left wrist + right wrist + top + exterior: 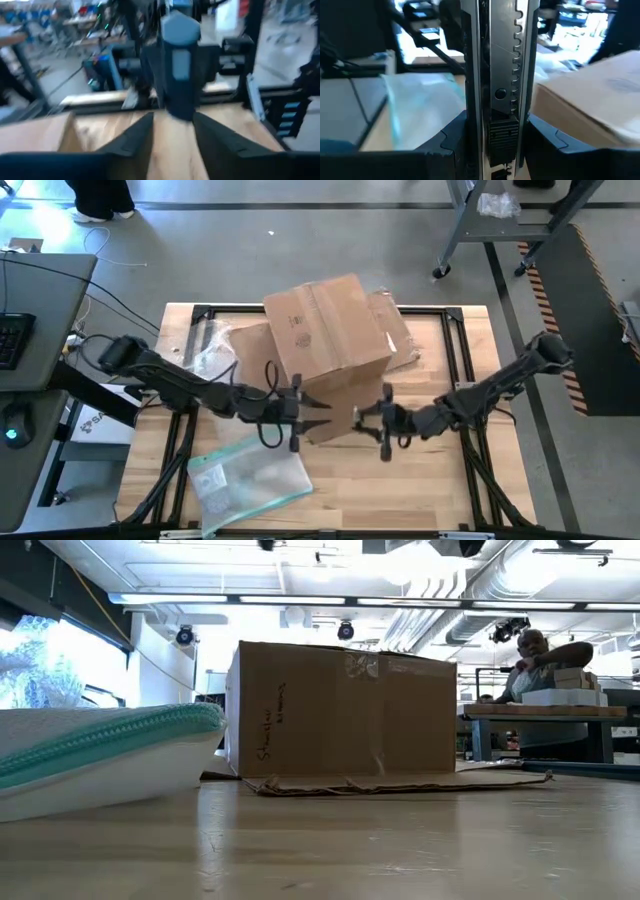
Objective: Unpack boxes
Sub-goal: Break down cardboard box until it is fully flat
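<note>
The brown cardboard box (330, 330) stands at the table's middle, bottom down, with tape on its top seam (362, 664). In front of its near side my two grippers face each other above the table. My right gripper (360, 420) is shut on a box cutter (497, 75) with a notched metal rail. My left gripper (322, 416) is open and points at the cutter's grey-blue body (177, 60), which shows just beyond its fingertips. I cannot tell whether the left fingers touch it. The low view shows neither gripper. My right gripper pinches the box cutter between its two fingers at the stretch with the black slider (500, 132). The fingers come nearly level from the table's right side and lie across the cutter. The cutter is lifted clear of the table and stands up past the fingers.
A clear pouch with a teal edge (250, 480) lies near the front left of the table. Bubble wrap (205, 355) lies left of the box, and flat cardboard (400, 330) sticks out at its right. A person (545, 660) is at a bench beyond the table.
</note>
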Robot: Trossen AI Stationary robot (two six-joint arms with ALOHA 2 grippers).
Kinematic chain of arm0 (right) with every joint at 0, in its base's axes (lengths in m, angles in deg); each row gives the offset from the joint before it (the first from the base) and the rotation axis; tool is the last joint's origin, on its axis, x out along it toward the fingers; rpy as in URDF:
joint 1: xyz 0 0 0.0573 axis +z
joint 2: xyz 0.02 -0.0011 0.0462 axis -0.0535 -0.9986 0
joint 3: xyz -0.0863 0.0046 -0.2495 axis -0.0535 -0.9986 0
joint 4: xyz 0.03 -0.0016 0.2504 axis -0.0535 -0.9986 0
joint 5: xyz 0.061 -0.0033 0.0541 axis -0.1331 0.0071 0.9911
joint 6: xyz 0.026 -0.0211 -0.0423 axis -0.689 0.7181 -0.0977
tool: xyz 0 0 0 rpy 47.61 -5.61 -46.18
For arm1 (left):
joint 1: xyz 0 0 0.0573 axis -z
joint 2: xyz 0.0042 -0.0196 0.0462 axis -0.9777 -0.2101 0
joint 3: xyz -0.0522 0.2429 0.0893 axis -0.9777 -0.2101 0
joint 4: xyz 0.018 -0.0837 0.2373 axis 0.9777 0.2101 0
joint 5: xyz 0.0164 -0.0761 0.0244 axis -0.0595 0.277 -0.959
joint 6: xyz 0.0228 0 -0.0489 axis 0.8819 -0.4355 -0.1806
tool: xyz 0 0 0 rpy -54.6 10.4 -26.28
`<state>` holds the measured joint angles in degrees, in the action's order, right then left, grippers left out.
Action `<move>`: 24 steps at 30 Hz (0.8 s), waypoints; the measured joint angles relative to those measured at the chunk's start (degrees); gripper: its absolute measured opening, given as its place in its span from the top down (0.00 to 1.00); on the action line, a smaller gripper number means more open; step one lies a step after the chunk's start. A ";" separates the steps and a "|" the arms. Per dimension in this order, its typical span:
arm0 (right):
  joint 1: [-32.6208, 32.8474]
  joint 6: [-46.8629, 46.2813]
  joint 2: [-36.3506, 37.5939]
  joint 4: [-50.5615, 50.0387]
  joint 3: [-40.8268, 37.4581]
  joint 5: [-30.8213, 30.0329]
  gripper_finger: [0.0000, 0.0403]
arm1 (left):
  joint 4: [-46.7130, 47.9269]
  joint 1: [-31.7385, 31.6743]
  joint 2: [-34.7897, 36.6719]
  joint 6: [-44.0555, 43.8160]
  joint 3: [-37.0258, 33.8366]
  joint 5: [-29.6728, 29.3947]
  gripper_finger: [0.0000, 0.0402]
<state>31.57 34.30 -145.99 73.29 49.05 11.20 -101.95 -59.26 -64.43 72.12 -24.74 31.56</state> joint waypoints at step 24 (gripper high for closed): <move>2.43 -2.30 -12.72 -5.65 8.93 -7.59 0.69 | -14.14 0.01 -10.64 -2.40 4.09 5.20 0.66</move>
<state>33.99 32.00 -158.71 67.64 57.98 3.61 -116.09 -59.25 -75.08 69.72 -20.66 36.76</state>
